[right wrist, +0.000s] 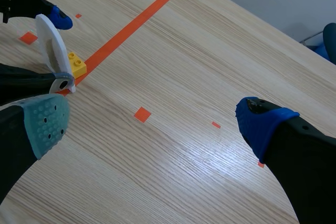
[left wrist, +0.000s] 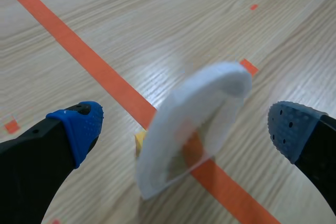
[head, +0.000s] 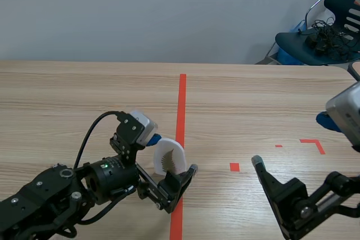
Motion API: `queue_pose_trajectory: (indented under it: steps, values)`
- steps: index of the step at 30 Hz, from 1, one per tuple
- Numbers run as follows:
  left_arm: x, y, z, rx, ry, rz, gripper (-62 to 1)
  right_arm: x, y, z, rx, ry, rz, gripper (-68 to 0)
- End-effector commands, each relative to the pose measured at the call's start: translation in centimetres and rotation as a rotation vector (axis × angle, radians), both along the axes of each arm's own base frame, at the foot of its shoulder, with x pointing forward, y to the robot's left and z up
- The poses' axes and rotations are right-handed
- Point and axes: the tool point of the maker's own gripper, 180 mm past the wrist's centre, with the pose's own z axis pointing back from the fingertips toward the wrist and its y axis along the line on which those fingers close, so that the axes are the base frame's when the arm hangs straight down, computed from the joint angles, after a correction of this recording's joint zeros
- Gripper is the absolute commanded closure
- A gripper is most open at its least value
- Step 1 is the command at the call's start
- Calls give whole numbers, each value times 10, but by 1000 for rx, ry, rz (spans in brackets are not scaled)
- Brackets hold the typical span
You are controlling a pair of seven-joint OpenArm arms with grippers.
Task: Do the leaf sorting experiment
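Observation:
A white round card (head: 169, 157) with a brown leaf print stands tilted on edge on a small yellow brick (right wrist: 77, 65), right on the orange tape line. My left gripper (head: 172, 154) is open, one finger on each side of the card (left wrist: 194, 124), and neither blue pad touches it. The brick (left wrist: 139, 141) peeks out from behind the card's lower edge. My right gripper (head: 291, 141) is open over bare table at the right, well apart from the card (right wrist: 47, 45), with nothing between its fingers (right wrist: 156, 123).
An orange tape line (head: 180, 105) runs down the middle of the wooden table (head: 253, 94), with small tape marks (head: 234, 166) to its right. A dark chair (head: 329, 32) with cables stands beyond the table's far right corner.

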Motion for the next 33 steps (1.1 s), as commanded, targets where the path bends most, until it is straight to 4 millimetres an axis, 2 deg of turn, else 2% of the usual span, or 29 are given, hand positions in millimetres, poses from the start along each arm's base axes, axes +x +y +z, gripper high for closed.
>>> queue_pose_trajectory:
  steps: [1, 5, 8, 11, 14, 19, 21, 23, 26, 30, 33]
  values:
    - [4, 1, 12, -26, -38, 5, -623, 3, 2, 11, 7, -31, 7, -679]
    - [4, 3, 13, -30, -45, 5, -611, 3, 2, 11, 7, -32, 7, -679]
    - [1, 1, 14, -39, -38, -10, -429, 3, 2, 11, 7, -31, 7, -679]
    - [0, 0, 14, -47, -37, -19, -295, 3, 1, 9, 0, -20, 3, -679]
    - [0, 0, 14, -47, -37, -18, -199, 2, 1, 8, -2, -16, 2, -679]
    - [0, 0, 14, -47, -37, -19, -83, 2, 1, 8, -2, -16, 2, -679]
    - [0, 0, 15, -47, -37, -19, -54, 2, 1, 8, -2, -16, 2, -679]
    - [-1, -1, 17, -54, -37, -37, -53, 2, 1, 8, -2, -16, 2, -679]
    - [-3, 0, 34, -94, -54, -71, -53, 2, 1, 8, -2, -16, 2, -679]
    - [9, 28, 67, -71, -154, -39, -53, 3, 1, 8, -2, -17, 2, -679]
    - [27, 66, 89, -75, -183, 61, -53, 3, 0, 9, -2, -17, 1, -679]
